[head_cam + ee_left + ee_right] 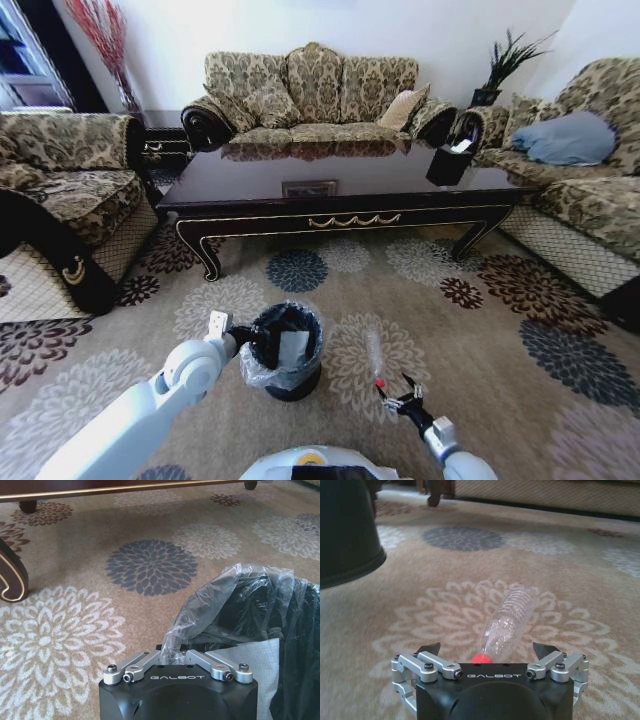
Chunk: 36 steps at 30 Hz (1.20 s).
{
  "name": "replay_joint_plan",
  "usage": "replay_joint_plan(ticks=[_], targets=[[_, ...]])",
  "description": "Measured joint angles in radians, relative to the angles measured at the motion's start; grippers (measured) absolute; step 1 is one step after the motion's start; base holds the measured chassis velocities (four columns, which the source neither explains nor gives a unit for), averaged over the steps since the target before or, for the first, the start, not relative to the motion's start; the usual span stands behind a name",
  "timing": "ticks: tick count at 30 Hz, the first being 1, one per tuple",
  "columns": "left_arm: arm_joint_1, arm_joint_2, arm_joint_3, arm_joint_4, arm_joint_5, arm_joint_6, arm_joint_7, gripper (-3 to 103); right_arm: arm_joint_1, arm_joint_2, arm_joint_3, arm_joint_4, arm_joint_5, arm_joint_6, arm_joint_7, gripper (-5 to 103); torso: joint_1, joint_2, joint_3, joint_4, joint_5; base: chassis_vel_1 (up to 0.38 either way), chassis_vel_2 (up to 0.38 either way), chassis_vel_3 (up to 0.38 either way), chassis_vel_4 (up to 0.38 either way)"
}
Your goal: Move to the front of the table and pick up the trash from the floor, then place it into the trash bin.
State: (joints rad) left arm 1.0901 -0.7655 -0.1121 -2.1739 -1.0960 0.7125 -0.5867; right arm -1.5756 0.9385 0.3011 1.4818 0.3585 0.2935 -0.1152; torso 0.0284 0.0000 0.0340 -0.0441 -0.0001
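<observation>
Right claw (489, 652) spread wide around red-capped clear bottle (509, 622) on carpet

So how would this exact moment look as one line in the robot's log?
left claw: shut on bin bag | right claw: open, low at red-capped bottle on carpet | bin: before table

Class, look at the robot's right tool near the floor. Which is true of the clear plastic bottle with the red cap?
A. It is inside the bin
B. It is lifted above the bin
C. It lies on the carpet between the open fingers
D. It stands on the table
C: the right tool is open, its fingers either side of the red-capped bottle lying on the carpet.
</observation>
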Motion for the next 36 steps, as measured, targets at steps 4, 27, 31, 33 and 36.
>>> replay_joint_plan(ticks=[4,27,31,33,36], targets=[[0.009,0.0,0.0,-0.008,0.0,0.0,-0.011,3,0.028,-0.035,-0.031,-0.028,0.018,0.009,-0.018,100,0.0,0.0,0.0,0.0,0.0,0.0,0.0,0.0,0.0],[0.035,0.012,-0.008,-0.043,0.003,0.003,-0.042,3,0.23,-0.081,-0.211,-0.21,0.07,0.049,-0.048,100,0.0,0.0,0.0,0.0,0.0,0.0,0.0,0.0,0.0],[0.034,0.019,-0.01,-0.047,-0.002,0.004,-0.042,3,0.236,-0.071,-0.217,-0.228,0.065,0.05,-0.043,100,0.0,0.0,0.0,0.0,0.0001,0.0,0.0,0.0,0.0],[0.032,0.021,-0.01,-0.046,-0.002,0.004,-0.041,3,0.244,-0.07,-0.223,-0.236,0.058,0.05,-0.041,102,0.0,0.0,0.0,-0.0001,0.0001,0.0,0.0,0.0,0.0],[0.025,0.023,-0.008,-0.044,-0.002,0.004,-0.041,3,0.264,-0.068,-0.234,-0.255,0.05,0.05,-0.039,94,0.0,0.0,0.0,0.0001,0.0,0.0,0.0,0.0,0.0]])
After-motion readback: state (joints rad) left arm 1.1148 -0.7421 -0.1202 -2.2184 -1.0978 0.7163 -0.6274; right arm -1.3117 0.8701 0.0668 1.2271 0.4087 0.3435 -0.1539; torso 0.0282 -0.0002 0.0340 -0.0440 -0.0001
